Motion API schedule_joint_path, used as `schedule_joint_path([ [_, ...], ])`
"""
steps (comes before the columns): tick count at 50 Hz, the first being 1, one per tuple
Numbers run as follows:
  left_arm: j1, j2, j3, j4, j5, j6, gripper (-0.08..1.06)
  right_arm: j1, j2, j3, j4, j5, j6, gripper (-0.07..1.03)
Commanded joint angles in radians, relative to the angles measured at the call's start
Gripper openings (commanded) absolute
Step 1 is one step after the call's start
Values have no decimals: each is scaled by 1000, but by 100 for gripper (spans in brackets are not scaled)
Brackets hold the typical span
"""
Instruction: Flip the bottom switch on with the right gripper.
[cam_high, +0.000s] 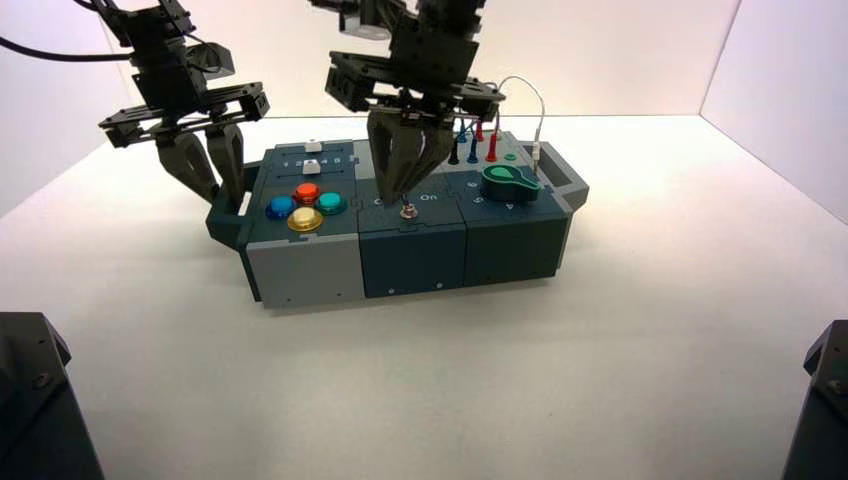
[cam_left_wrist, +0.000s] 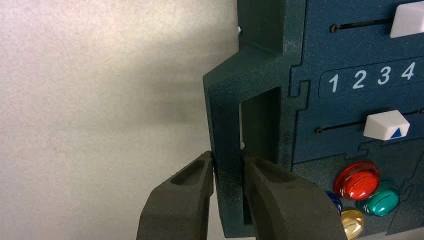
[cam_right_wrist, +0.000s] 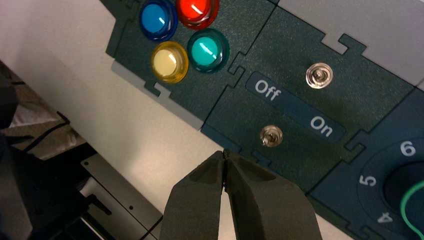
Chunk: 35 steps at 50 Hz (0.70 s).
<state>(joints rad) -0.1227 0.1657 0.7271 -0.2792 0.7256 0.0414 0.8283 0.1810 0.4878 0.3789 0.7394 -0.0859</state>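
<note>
The bottom switch (cam_high: 408, 210) is a tiny silver toggle near the front edge of the box's middle panel. The right wrist view shows it (cam_right_wrist: 271, 135) below the "Off / On" label. The second silver toggle (cam_right_wrist: 319, 76) sits beyond that label. My right gripper (cam_high: 397, 193) hangs over the middle panel with its fingers pressed together and empty. Its tips (cam_right_wrist: 225, 154) are just beside the bottom switch on the Off side, a short gap away. My left gripper (cam_high: 215, 190) is shut on the box's left handle (cam_left_wrist: 222, 125), one finger on each side of the bar (cam_left_wrist: 227, 170).
Blue, red, teal and yellow push buttons (cam_high: 304, 205) lie left of the switches. White sliders (cam_left_wrist: 385, 124) with numbers are behind them. A green knob (cam_high: 508, 181) and plugged wires (cam_high: 475, 140) are to the right. Dark arm bases (cam_high: 35, 400) fill the front corners.
</note>
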Motion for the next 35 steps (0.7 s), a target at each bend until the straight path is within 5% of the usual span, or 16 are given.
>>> schedule_joint_path([
  [1, -31, -5, -31, -20, -12, 28, -3, 0, -6, -37, -2, -14, -2, -2],
  [35, -31, -5, -40, -20, -3, 32, -3, -52, 38, -52, -41, -26, 0, -2],
])
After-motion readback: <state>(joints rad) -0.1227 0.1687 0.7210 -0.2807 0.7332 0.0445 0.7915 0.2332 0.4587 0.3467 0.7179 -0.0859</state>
